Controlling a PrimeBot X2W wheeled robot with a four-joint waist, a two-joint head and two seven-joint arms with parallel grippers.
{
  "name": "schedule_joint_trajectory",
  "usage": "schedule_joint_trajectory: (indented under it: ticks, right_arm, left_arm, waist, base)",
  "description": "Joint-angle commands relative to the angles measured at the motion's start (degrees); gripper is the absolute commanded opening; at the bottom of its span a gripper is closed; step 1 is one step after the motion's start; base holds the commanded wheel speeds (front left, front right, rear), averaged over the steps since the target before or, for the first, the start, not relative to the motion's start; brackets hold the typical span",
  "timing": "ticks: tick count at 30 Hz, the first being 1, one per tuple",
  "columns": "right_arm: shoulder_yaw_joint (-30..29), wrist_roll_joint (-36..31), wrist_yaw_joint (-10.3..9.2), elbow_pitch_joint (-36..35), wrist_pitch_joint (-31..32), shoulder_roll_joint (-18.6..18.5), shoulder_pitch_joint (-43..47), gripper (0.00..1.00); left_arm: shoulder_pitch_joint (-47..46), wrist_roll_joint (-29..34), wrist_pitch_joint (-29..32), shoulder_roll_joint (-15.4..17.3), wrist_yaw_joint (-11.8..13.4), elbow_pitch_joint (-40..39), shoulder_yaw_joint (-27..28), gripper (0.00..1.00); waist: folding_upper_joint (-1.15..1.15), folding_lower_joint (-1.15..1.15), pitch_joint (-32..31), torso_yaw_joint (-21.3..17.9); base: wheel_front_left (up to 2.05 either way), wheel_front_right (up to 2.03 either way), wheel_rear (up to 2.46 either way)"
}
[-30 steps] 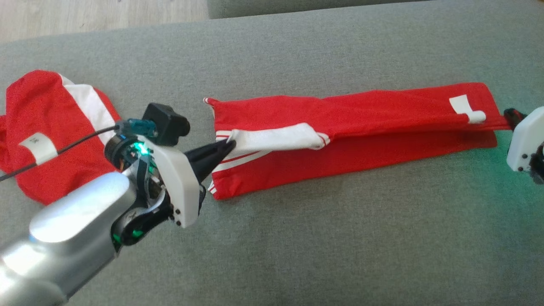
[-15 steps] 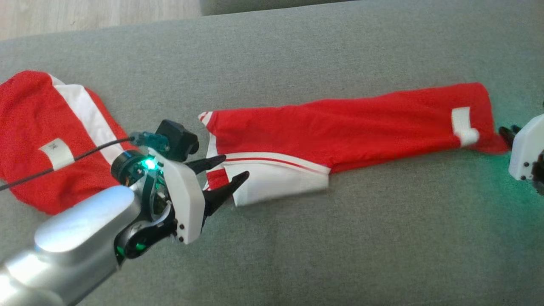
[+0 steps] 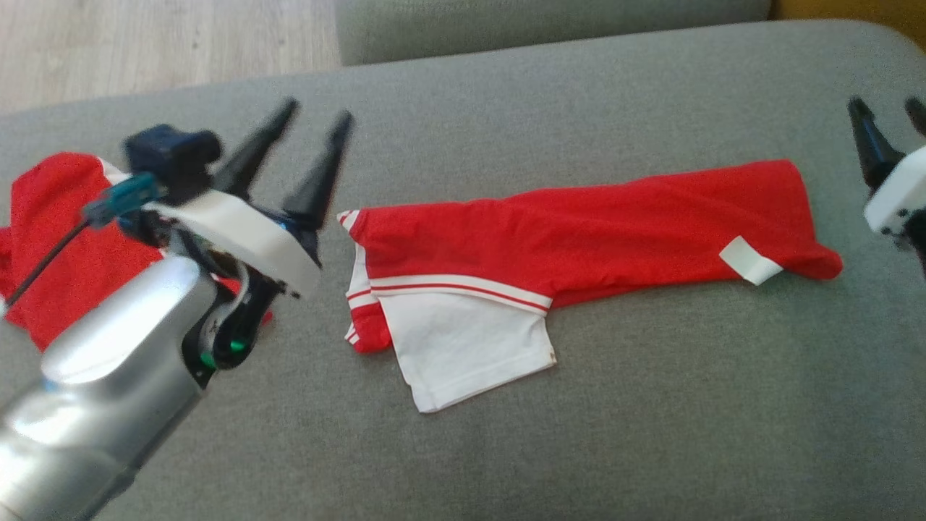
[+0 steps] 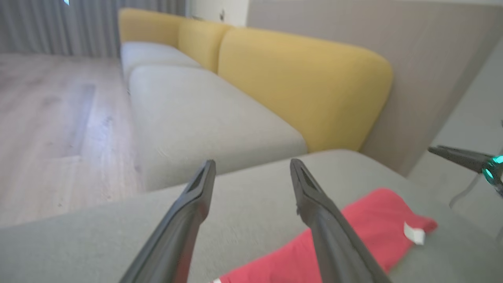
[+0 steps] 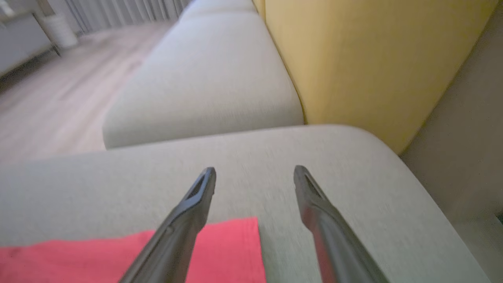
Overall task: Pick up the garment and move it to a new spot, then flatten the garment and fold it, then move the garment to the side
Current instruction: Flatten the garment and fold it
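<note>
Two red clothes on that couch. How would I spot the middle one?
On the grey cushion, look at the middle. The garment there is a long red strip with a white sleeve at its left end; the other red garment lies bunched, far left.

This looks like a living room in a home. There is a long sofa (image 3: 506, 449) with 3 soft grey seat cushions (image 4: 204, 114) in a row and fat yellow back cushions (image 4: 306, 90) behind them. The floor (image 4: 43, 118) beside it is made of pale wood boards. Long grey curtains (image 4: 47, 27) hang down at the far end of the room. A red and white shirt (image 3: 579, 224) lies on the sofa seat, like washing at home.
</note>
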Motion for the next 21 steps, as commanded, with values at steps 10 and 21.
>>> schedule_joint_trajectory:
  ticks: [10, 21]
  right_arm:
    - [-6.9, -5.8, -0.05, -10.0, -17.3, 7.1, 7.0, 1.00]
    - [-15.3, -18.5, -0.05, -21.5, -22.3, 19.9, 24.3, 1.00]
  left_arm:
    - [7.5, 3.3, -11.7, -3.1, 5.2, 2.5, 13.6, 1.00]
    - [28.3, 23.6, -11.8, -14.5, 3.5, 0.9, 31.9, 1.00]
  waist:
    - [0.00, 0.00, -4.3, 0.7]
    - [0.00, 0.00, -6.0, 1.1]
  base:
    - [0.00, 0.00, 0.00]
    - [0.00, 0.00, 0.00]
